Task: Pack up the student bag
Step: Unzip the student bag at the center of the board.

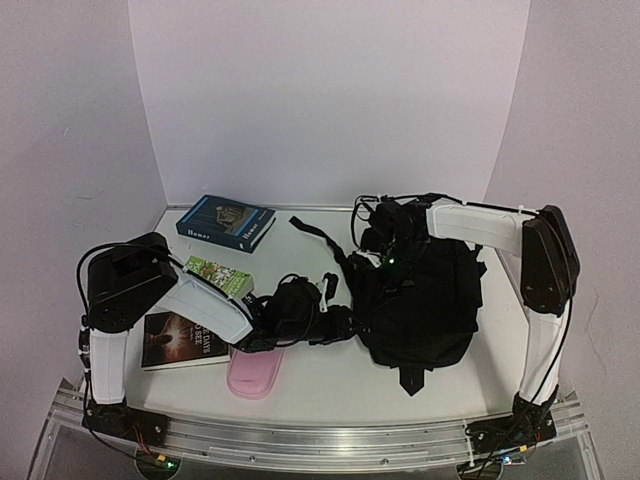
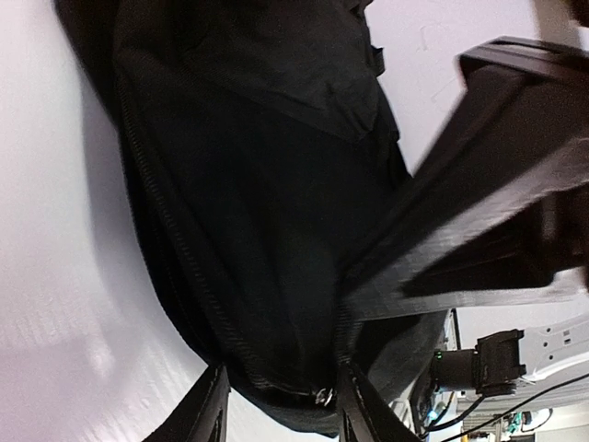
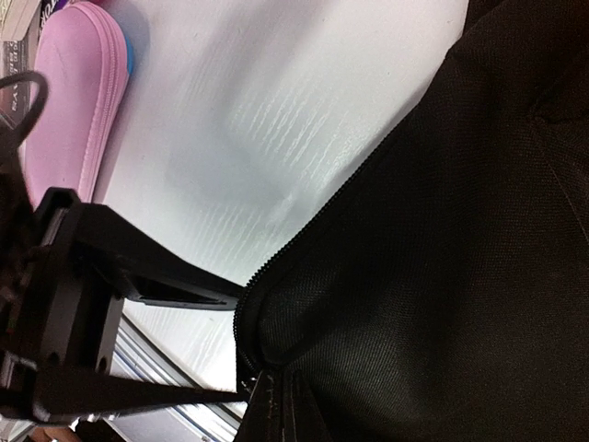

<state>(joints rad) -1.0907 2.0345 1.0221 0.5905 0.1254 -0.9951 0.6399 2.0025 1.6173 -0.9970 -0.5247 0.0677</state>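
Note:
The student bag (image 1: 430, 300) is a large black fabric backpack lying flat at centre right, straps trailing to the back left. My left gripper (image 1: 340, 322) is at its left edge. In the left wrist view the left gripper (image 2: 281, 405) is open, with the bag (image 2: 258, 184) edge and a metal zip pull (image 2: 322, 396) between its fingers. My right gripper (image 1: 385, 255) is over the bag's upper left. In the right wrist view the right gripper (image 3: 281, 410) is shut on bag (image 3: 442, 230) fabric beside the zip line.
A pink pencil case (image 1: 253, 373) lies near the front edge, also in the right wrist view (image 3: 78, 92). A blue book (image 1: 227, 220), a green book (image 1: 220, 275) and a dark book (image 1: 180, 338) lie at the left. White walls stand on three sides.

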